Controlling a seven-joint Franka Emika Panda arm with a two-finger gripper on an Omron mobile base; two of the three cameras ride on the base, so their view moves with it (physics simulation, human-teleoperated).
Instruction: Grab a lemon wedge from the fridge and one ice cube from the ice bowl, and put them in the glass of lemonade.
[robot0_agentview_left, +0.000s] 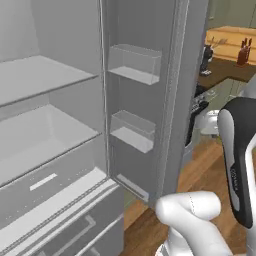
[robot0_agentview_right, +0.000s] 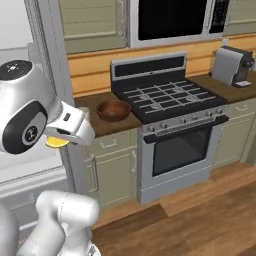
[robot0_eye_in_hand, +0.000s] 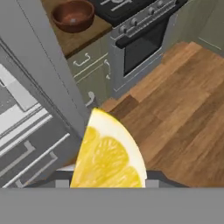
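The gripper (robot0_agentview_right: 59, 141) was closed part-way on the wedge (robot0_eye_in_hand: 108, 155), which filled the low middle of the hand view, rind arcing up and to the right, pointed end up. In the right base view only a sliver of yellow showed under the white hand, beside the fridge's (robot0_agentview_left: 150, 100) open door.

The ice bowl (robot0_agentview_right: 113, 109) sat on the counter just left of the stove (robot0_agentview_right: 167, 100) — ahead of the hand and to its right, and above it in the hand view, past the door edge. No glass could be made out from here, so the direction the carry would have to take was unclear; judging by the bowl, the counter lay to the right, away from the fridge shelves.
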